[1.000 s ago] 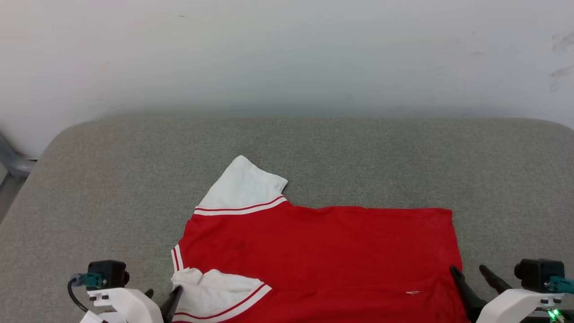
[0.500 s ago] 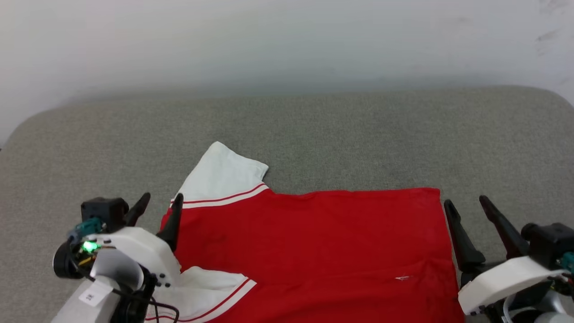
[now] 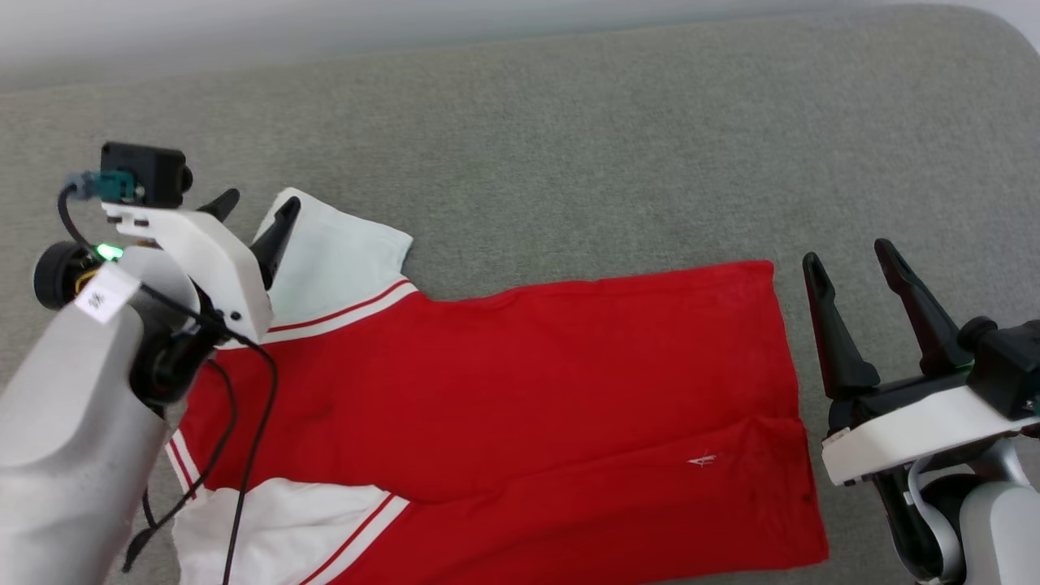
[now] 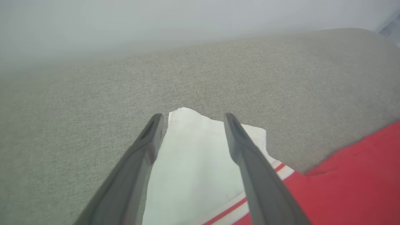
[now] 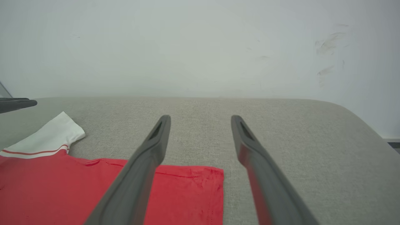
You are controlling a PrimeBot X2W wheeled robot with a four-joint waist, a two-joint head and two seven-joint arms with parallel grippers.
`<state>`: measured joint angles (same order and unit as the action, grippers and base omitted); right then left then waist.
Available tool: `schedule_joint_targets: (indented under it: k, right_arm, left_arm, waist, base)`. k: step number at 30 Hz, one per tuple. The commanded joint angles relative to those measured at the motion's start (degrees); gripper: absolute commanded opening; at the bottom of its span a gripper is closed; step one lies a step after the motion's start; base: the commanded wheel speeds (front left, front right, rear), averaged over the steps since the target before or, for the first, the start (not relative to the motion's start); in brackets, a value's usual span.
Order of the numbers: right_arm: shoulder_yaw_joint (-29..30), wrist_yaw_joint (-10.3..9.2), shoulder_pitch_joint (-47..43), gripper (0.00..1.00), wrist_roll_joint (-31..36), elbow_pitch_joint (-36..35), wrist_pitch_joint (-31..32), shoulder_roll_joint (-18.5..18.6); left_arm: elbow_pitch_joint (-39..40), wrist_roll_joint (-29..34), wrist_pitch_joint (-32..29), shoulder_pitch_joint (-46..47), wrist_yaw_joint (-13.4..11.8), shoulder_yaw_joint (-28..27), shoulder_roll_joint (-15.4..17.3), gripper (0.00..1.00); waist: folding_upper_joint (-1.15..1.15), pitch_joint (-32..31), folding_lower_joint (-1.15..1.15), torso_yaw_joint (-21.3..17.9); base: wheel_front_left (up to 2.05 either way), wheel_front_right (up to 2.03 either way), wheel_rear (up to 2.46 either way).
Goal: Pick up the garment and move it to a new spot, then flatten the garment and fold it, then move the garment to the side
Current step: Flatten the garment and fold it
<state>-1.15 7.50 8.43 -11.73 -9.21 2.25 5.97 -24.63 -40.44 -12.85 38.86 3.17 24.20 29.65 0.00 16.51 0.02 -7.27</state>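
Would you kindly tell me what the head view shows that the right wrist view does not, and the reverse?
Head view adds: the near white sleeve and a small white mark on the red cloth. Right wrist view adds: dark scuffs on the wall. Both: the garment, its far sleeve, the grey cushion and the right gripper, jaws open.

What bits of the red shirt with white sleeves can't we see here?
- Head view: the pale left arm hides the left side of the red jersey shirt with white sleeves.
- Head view: the bottom edge cuts off its near sleeve.
- Head view: the white mark on the red cloth is too small to read.
- Left wrist view: unclear whether the left gripper touches the far sleeve.
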Motion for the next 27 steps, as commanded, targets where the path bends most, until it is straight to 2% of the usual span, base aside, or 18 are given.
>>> schedule_joint_targets:
  k: [1, 7, 13, 15, 16, 17, 18, 21, 27]
  right_arm:
    - [-0.25, -0.02, 1.13, 1.00, 0.00, 0.32, -0.32, 0.17]
    - [-0.69, -0.02, 2.51, 1.00, -0.62, 1.62, -1.39, -0.27]
    - [-0.54, -0.02, 3.04, 1.00, -1.75, 3.14, -2.47, -0.94]
    - [-0.55, -0.02, 3.24, 1.00, -1.99, 3.59, -2.89, -1.08]
    - [-0.45, -0.02, 3.33, 1.00, -2.14, 3.94, -2.80, -1.16]
    - [-0.33, -0.02, 3.30, 1.00, -2.37, 4.27, -2.81, -1.23]
    - [-0.31, -0.02, 3.37, 1.00, -2.70, 4.47, -2.81, -1.28]
    - [-0.19, -0.02, 3.56, 1.00, -4.05, 5.31, -2.24, -1.36]
    - [-0.39, -0.02, 4.81, 1.00, -9.01, 8.72, 1.37, 0.60]
  left_arm:
    - [-1.48, -0.86, -2.39, 1.89, 0.82, 0.40, 0.60, 1.00]
    - [-7.99, -4.36, -16.96, 8.83, 3.20, 2.75, 3.08, 1.00]
    - [-12.63, -6.80, -29.49, 12.59, 3.65, 4.75, 4.82, 1.00]
    - [-14.62, -7.08, -34.19, 12.43, 2.73, 5.84, 4.97, 1.00]
    - [-15.42, -7.59, -35.99, 12.32, 2.14, 6.05, 4.84, 0.73]
    - [-15.96, -7.68, -37.74, 12.12, 1.76, 6.53, 4.46, 0.29]
    - [-16.26, -7.93, -38.84, 11.96, 1.45, 6.90, 4.14, 0.00]
    - [-16.39, -8.36, -40.04, 11.25, 1.18, 7.61, 2.55, 0.00]
    - [-15.66, -7.60, -35.58, 11.39, 0.88, 7.27, 1.73, 0.00]
  waist:
    - [0.00, 2.23, -0.02, -2.06]
    - [0.00, 5.47, -0.02, -4.47]
    - [0.00, 8.41, -0.02, -6.22]
    - [0.00, 9.05, -0.02, -6.63]
    - [0.00, 9.29, -0.02, -6.80]
    - [0.00, 9.42, -0.02, -6.91]
    - [0.00, 9.64, -0.02, -7.03]
    - [0.00, 9.92, -0.02, -7.10]
    - [0.00, 9.06, -0.02, -6.09]
  base:
    - [0.00, 0.00, 0.00]
    - [0.00, 0.00, 0.00]
    - [0.00, 0.00, 0.00]
    - [0.00, 0.00, 0.00]
    - [0.00, 0.00, 0.00]
    - [0.00, 0.00, 0.00]
    - [0.00, 0.00, 0.00]
    - [0.00, 0.00, 0.00]
    - [0.00, 0.00, 0.00]
